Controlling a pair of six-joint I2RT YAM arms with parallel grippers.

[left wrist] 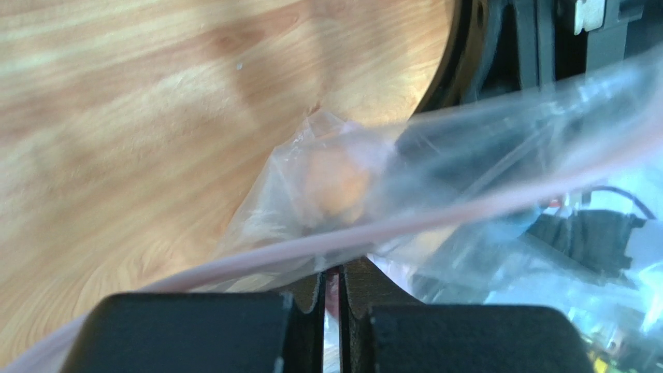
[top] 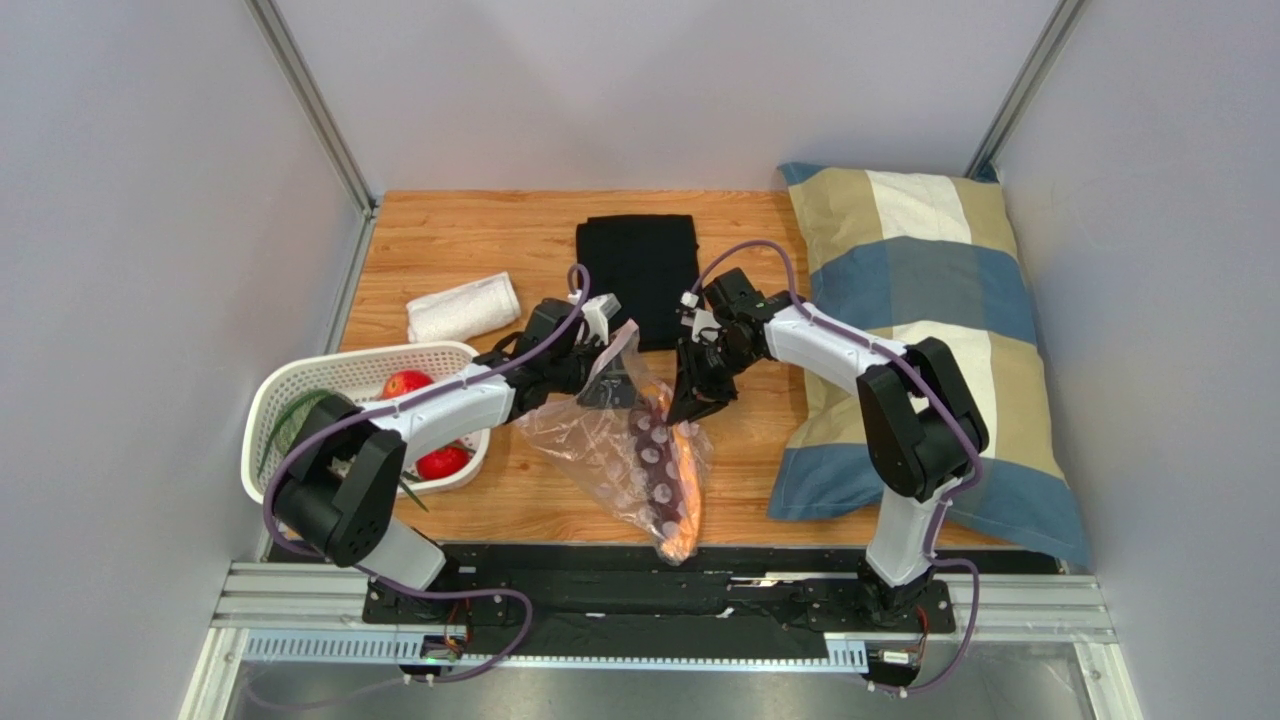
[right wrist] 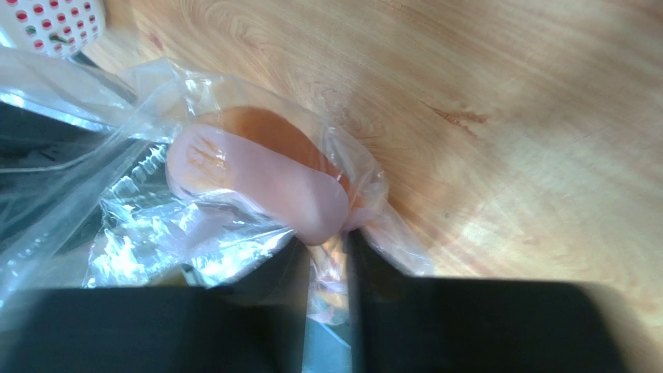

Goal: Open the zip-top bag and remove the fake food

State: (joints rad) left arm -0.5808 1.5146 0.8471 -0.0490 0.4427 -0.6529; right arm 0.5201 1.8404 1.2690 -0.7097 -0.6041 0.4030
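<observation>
From above, you see the zip-top bag (top: 609, 443) lying on the table (top: 451, 225) between the two arms, its mouth end lifted towards the black cloth (top: 639, 278). The left gripper (top: 604, 368) reaches in through that mouth and the right gripper (top: 696, 393) holds the bag's side below it, close to each other, a fair setup for taking the food out. An orange piece (top: 688, 483) and a dark purple one sit inside the bag. Two red fruits (top: 403, 384) and a green bunch (top: 305, 417) lie in the white basket (top: 286, 383) at your left, so I judge these pieces are still to take out. A rolled towel (top: 461, 308) and a pillow (top: 932, 330) lie off to the sides.

In your left wrist view, the left gripper (left wrist: 332, 284) has its fingers (left wrist: 307, 311) pressed together under the pinkish zip strip (left wrist: 467, 208), inside the bag. The strip runs taut across the frame, with clear film (left wrist: 498, 148) bulging above it. The orange piece (left wrist: 335, 183) shows blurred through the plastic, over the wood (left wrist: 117, 116).

In your right wrist view, the right gripper (right wrist: 327, 264) has its fingers (right wrist: 284, 272) drawn nearly closed, with a fold of the bag (right wrist: 156, 233) pinched between them. The orange piece (right wrist: 257, 167) lies just beyond the tips, wrapped in film. Whether the zip is parted there, you cannot tell.
</observation>
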